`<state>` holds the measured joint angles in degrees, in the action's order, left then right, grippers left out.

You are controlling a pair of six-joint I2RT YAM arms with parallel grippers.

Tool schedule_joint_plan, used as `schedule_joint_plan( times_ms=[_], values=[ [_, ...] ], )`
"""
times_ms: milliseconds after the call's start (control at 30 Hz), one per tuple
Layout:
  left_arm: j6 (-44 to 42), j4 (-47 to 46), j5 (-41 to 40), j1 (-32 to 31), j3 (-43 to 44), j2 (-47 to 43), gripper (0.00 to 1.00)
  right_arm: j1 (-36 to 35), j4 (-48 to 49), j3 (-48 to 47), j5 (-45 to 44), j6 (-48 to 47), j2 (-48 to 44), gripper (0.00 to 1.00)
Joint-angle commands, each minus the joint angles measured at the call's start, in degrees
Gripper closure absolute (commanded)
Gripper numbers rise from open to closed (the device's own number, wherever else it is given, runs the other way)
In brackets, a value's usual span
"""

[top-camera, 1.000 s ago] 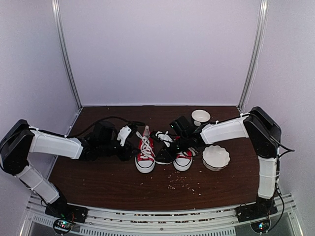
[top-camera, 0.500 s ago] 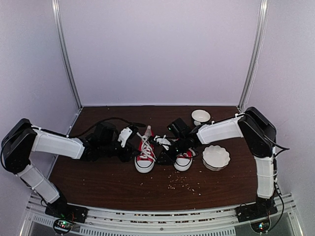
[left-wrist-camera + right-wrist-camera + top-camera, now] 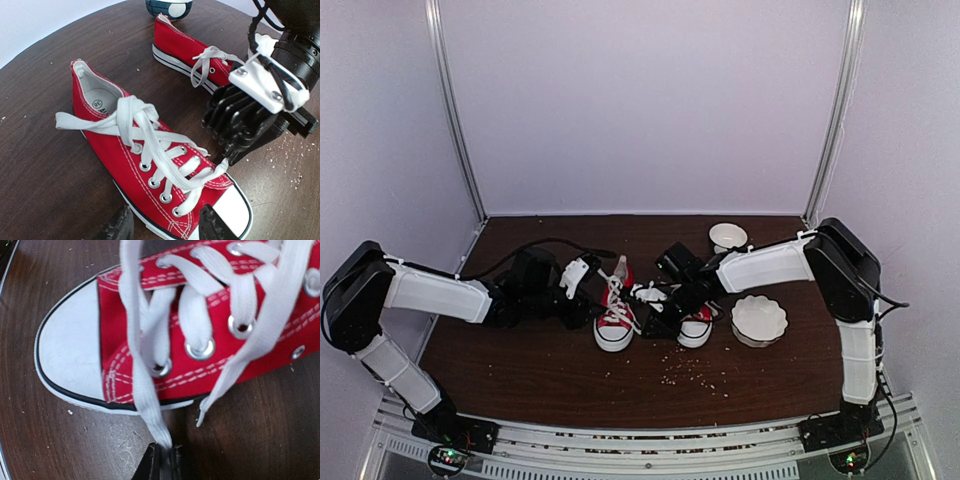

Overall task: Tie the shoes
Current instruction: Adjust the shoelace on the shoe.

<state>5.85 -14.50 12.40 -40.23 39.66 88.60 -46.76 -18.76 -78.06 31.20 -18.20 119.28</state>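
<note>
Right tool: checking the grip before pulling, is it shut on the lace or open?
Shut: the right tool pinches the white lace end between closed tips.

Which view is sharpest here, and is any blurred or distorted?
Left wrist: sharpest, eyelets on the red canvas sneaker crisp, though the dark wooden table looks bowed at its edge. Right wrist: slightly soft close-up of the long white lace. Top external: grainy, lilac cast, detail small.

At six o'clock in the left wrist view we see only the tips of the left gripper, and the edge cuts the bowl at twelve. The right gripper hides the toe of the far shoe and the end of the lace.
</note>
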Motion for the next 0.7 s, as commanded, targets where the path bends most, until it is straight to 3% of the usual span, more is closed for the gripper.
schedule_joint_plan(
  times_ms=[0,233,433,667],
  values=[
    [-0.6,-1.2,-0.3,-0.3,1.1,-0.5,0.55,-0.4,-2.1,0.3,-1.9,-1.2,-1.0,0.97],
    [-0.4,-0.6,-1.7,-0.2,1.0,-1.9,0.55,-2.5,1.9,3.4,7.8,-1.2,-6.7,1.00],
    [-1.0,1.5,-9.5,-0.2,-0.1,-5.3,0.54,-5.9,4.3,1.3,17.9,-0.5,-6.3,1.00],
    [0.5,4.5,-19.3,0.5,-0.3,-6.9,0.51,-9.5,20.8,-3.9,12.6,14.5,1.2,1.00]
  ],
)
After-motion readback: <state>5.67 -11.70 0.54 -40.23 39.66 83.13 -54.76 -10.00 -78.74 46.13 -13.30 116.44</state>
